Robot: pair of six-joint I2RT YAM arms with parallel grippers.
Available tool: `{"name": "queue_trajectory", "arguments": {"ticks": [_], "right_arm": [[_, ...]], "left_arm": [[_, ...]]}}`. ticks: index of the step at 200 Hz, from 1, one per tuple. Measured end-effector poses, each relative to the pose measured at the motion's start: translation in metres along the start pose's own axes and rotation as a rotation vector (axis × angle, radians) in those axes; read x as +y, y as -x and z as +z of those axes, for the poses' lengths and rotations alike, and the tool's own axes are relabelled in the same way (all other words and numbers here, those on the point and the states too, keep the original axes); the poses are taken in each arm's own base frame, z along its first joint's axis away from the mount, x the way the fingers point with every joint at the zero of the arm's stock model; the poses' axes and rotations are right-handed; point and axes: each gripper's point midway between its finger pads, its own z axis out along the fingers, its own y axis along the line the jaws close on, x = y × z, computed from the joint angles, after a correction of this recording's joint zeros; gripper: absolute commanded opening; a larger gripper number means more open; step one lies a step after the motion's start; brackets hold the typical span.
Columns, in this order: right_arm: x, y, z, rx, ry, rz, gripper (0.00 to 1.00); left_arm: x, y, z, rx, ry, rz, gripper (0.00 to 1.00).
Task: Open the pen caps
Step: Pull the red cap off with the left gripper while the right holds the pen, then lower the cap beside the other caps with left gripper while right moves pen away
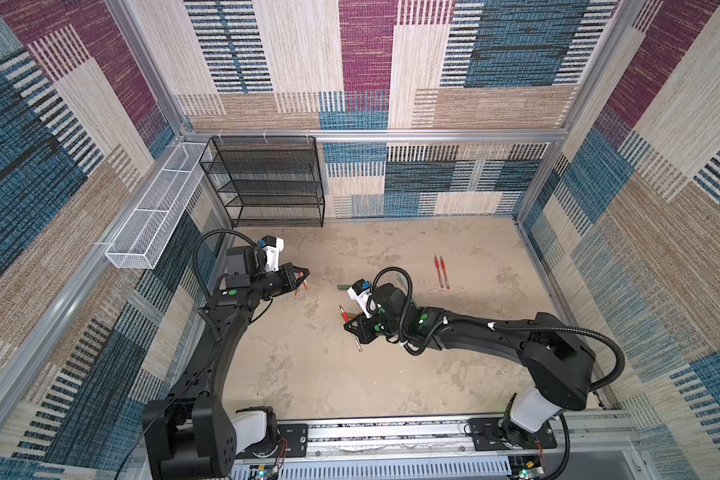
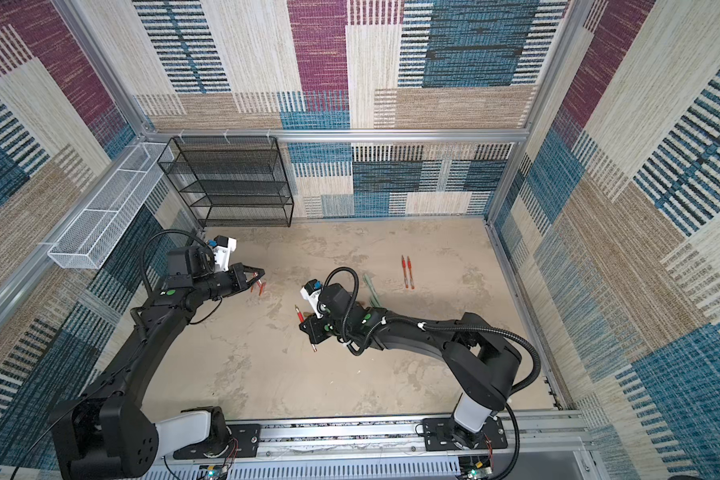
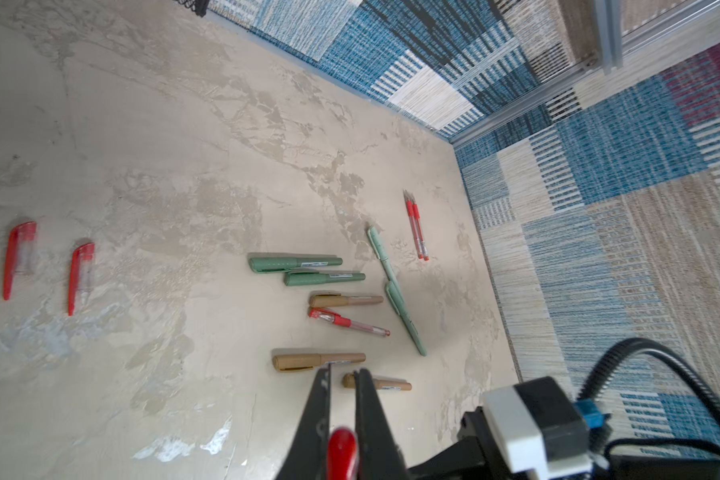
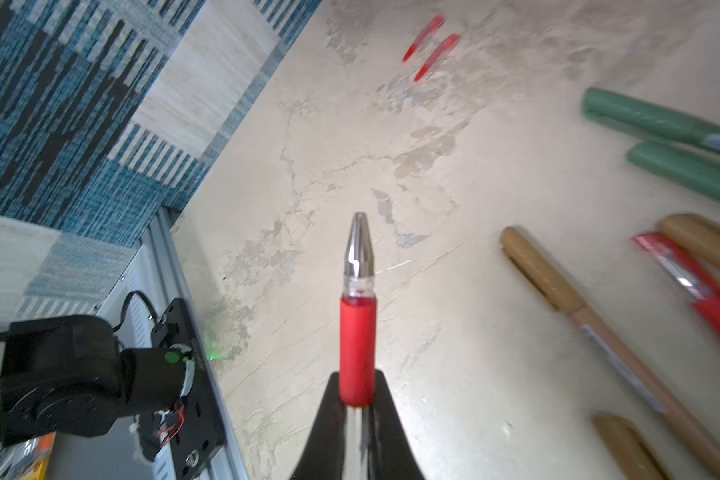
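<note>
The beige, mottled, plaster-like tabletop (image 1: pixel 308 374) is fenced on its far, left and right edges by woven patchwork walls, with a metal rail along the near edge. Its near half and the stretch between the two arms lie bare. A black mesh shelf (image 1: pixel 267 183) stands in the far left corner, and a white wire basket (image 1: pixel 154 216) hangs on the left wall. Near the tabletop's middle, the right end effector (image 4: pixel 356 388) is clenched on an uncapped red pen (image 4: pixel 357 332), a slim tube with a matt red grip and shiny metal cone tip. Its long axis runs near-to-far, tip toward the far edge. By the left edge, the left end effector (image 1: pixel 304 272) pinches a glossy red cap (image 3: pixel 341 451). Capped pens (image 3: pixel 296 262), green, gold and red, lie scattered under the right arm. Two bare red pens (image 1: pixel 440 272) lie parallel toward the far right, tips to the far edge. Two loose red caps (image 3: pixel 80 274) rest beneath the left end effector.
</note>
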Motion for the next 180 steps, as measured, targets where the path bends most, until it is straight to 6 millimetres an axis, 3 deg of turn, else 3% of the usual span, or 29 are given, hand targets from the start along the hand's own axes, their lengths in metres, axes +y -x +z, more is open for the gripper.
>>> {"name": "queue_trajectory", "arguments": {"ticks": [22,72,118,180], "right_arm": [[-0.012,0.006,-0.019,-0.038,-0.040,0.024,0.00],[-0.044,0.012,-0.062,-0.106,-0.168,0.062,0.00],[-0.067,0.006,-0.098,-0.149,-0.265,0.079,0.00],[-0.077,-0.001,-0.124,-0.186,-0.301,0.088,0.00]], "left_arm": [[0.010,0.003,0.011,0.020,0.067,0.037,0.00],[0.041,-0.017,0.055,0.200,0.236,0.141,0.00],[0.088,-0.030,0.090,0.350,0.406,0.178,0.00],[0.134,-0.042,0.114,0.479,0.544,0.184,0.02]]}}
